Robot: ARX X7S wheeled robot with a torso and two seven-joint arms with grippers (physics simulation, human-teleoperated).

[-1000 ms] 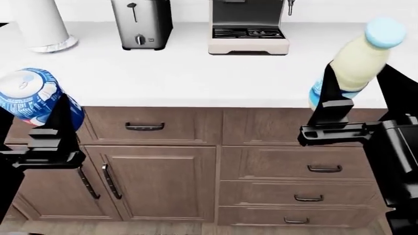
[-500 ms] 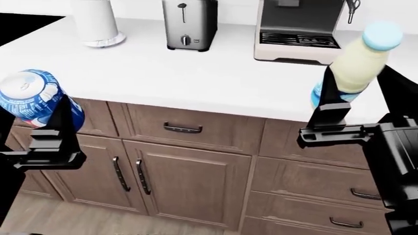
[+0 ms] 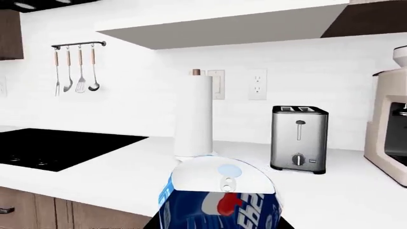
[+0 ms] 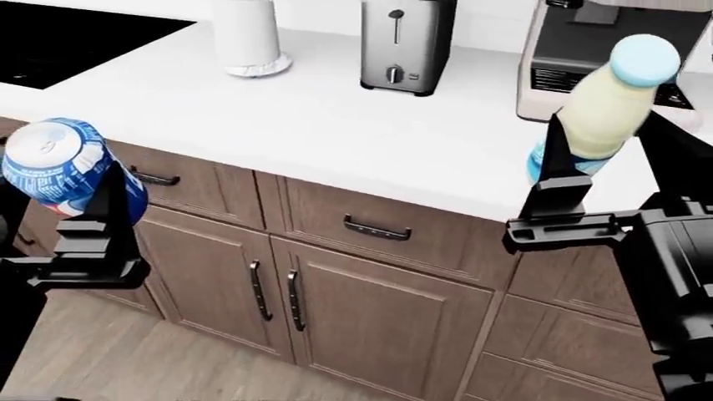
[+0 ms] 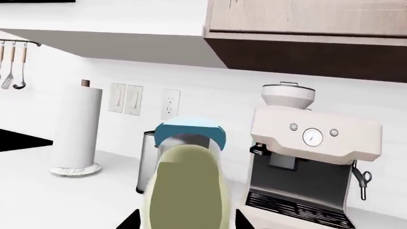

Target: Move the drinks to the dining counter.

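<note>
Jaws of the left end effector point(image 4: 78, 221) clamp the blue soda can point(image 4: 67, 167) low on its wall, and the right end effector point(image 4: 579, 180) pinches the cream bottle point(image 4: 607, 100) near its blue label, both lifted in front of the tabletop point(image 4: 334, 125) with the toaster point(image 4: 403, 42). Thin can walls probably dent under hard squeezing, so a low grip suits it. Tilted and top-heavy, the smooth bottle could slip.
</note>
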